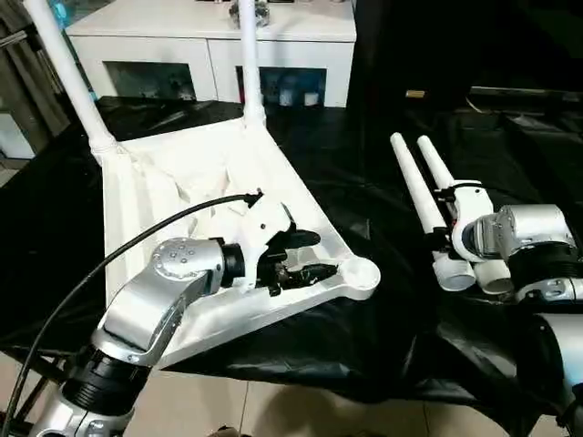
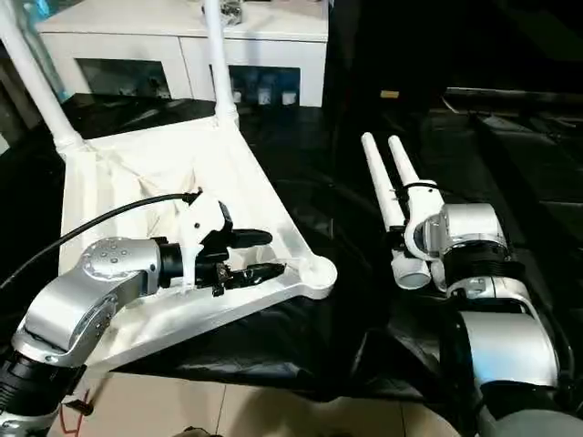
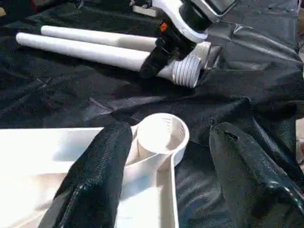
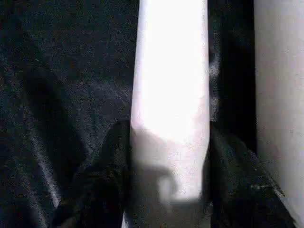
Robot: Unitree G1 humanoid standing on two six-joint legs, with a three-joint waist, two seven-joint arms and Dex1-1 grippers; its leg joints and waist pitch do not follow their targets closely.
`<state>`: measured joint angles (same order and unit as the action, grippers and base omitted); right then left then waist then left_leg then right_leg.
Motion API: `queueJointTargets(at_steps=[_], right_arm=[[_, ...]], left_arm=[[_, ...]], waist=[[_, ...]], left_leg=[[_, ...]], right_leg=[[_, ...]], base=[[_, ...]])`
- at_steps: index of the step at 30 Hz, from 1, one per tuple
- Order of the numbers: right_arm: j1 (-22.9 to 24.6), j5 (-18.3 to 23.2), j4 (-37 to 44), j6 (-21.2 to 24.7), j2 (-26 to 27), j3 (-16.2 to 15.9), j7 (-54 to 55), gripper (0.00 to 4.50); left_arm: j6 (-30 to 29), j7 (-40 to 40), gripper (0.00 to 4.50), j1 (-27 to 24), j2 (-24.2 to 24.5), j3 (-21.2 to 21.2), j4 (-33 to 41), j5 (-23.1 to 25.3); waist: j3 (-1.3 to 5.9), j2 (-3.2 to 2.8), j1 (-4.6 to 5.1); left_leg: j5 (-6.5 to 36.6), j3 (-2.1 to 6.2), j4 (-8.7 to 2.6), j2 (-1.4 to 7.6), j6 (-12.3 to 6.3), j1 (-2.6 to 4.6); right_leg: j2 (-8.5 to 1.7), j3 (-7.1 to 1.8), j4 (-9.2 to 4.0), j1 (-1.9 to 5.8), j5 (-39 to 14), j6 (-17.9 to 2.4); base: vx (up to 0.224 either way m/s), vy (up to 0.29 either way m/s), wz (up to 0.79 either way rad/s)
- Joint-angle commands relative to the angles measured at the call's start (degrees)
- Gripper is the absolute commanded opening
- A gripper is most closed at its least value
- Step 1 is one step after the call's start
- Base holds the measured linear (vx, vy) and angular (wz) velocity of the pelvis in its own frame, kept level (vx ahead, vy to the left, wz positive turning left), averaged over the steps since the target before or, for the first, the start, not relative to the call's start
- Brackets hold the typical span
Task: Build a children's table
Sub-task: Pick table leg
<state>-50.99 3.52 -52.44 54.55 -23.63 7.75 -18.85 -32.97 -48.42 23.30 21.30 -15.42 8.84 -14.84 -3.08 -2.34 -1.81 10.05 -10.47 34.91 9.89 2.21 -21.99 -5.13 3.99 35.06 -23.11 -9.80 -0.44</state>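
The white tabletop [image 1: 173, 182] lies underside up on the black cloth. Two white legs [image 1: 68, 73] [image 1: 248, 64] stand in its far sockets. My left gripper [image 1: 321, 255] is open over the near right corner. One finger [image 3: 102, 166] is above the ribbed underside and the other is outside the rim, just short of the empty round socket [image 3: 161, 135]. Two loose legs [image 1: 412, 182] [image 1: 435, 164] lie side by side on the right. My right gripper [image 4: 168, 137] is shut on the left one, near its thick threaded end [image 3: 187, 71].
A white cabinet [image 1: 209, 36] with glass-fronted compartments stands behind the table. The black cloth [image 1: 364, 337] ends at the near edge, with tiled floor [image 1: 228, 401] below. A black cable [image 1: 109, 264] runs from my left wrist across the tabletop's left part.
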Motion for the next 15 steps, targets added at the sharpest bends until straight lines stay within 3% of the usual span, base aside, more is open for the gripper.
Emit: queueJointTargets(at_steps=[1,5,6,7,9,10,11,12,14,15], right_arm=[[0.5,1.8,0.5,-0.6,0.7,1.5,0.2,1.88],[2.1,3.7,4.3,-0.2,1.3,3.0,-0.8,1.88],[2.1,3.7,4.3,-0.2,1.3,3.0,-0.8,1.88],[3.4,5.8,8.4,-1.0,1.9,4.8,-2.2,1.88],[6.4,10.4,17.1,-4.5,3.6,7.5,-6.4,1.88],[7.5,12.0,20.2,-5.8,4.4,7.9,-8.0,1.88],[8.2,13.0,22.2,-6.5,4.8,8.2,-9.0,1.88],[8.2,13.0,22.2,-6.5,4.8,8.2,-9.0,1.88],[15.1,18.0,35.0,-13.9,8.0,5.6,-18.0,1.88],[15.1,18.0,35.0,-13.9,8.0,5.6,-18.0,1.88]], left_arm=[[1.4,1.1,3.00,1.8,-0.5,1.6,-1.4,0.3],[3.0,5.2,3.00,4.2,-3.3,4.1,-5.4,0.6],[3.0,5.2,3.00,4.2,-3.3,4.1,-5.4,0.6],[3.3,9.0,3.00,6.5,-6.4,6.5,-8.4,-0.1],[2.4,14.8,3.00,9.6,-10.9,9.4,-12.3,-1.1],[1.7,15.6,3.00,10.4,-12.2,10.3,-13.1,-2.1],[1.2,16.0,3.00,10.8,-12.9,10.7,-13.5,-2.8],[1.2,16.0,3.27,10.8,-12.9,10.7,-13.5,-2.8],[-5.6,18.8,3.34,13.7,-18.0,15.2,-16.7,-9.2],[-5.6,18.8,3.34,13.7,-18.0,15.2,-16.7,-9.2]], waist=[[4.01,0.42,0.01],[4.02,-0.02,-0.04],[4.21,0.23,-0.03],[4.21,-0.18,-0.04],[4.31,0.06,-0.21],[4.51,-0.43,-0.58],[4.41,-0.11,-0.46],[4.67,0.12,-0.70],[4.59,0.11,-0.98],[4.43,0.11,-1.24]], left_leg=[[15.5,0.88,-3.76,2.18,1.25,1.14],[14.9,0.92,-3.69,2.05,0.98,0.92],[14.2,0.89,-3.63,2.06,0.80,0.99],[14.0,1.06,-3.71,2.08,0.81,0.89],[14.3,0.74,-3.49,1.90,-0.18,1.06],[12.6,1.01,-3.50,2.02,-1.03,0.83],[11.9,0.93,-3.59,2.03,-1.53,0.57],[10.2,0.98,-3.42,2.13,-2.45,0.49],[8.2,0.64,-3.18,2.07,-4.27,0.38],[8.3,0.34,-3.07,1.88,-4.71,0.39]], right_leg=[[-2.54,-2.08,-4.42,2.66,-16.8,-11.9],[-2.50,-2.03,-4.45,2.90,-16.0,-11.8],[-2.50,-2.03,-4.38,2.92,-15.1,-11.9],[-2.57,-1.96,-4.21,3.03,-14.8,-12.2],[-2.44,-2.06,-4.69,3.16,-13.9,-11.5],[-2.73,-1.99,-4.36,3.37,-12.5,-11.8],[-2.59,-1.95,-4.45,3.47,-11.9,-11.9],[-2.79,-1.93,-4.17,3.58,-10.2,-12.5],[-2.77,-1.98,-4.09,3.40,-9.0,-13.7],[-2.64,-2.00,-4.44,3.37,-9.5,-12.9]], base=[[0.000,0.000,0.00],[0.000,0.000,0.00],[0.000,0.000,0.00],[0.000,0.000,0.00],[0.000,0.000,0.00],[0.000,0.000,0.00],[0.000,0.000,0.00],[0.000,0.000,0.00],[0.000,0.000,0.00],[0.000,0.000,0.00]])
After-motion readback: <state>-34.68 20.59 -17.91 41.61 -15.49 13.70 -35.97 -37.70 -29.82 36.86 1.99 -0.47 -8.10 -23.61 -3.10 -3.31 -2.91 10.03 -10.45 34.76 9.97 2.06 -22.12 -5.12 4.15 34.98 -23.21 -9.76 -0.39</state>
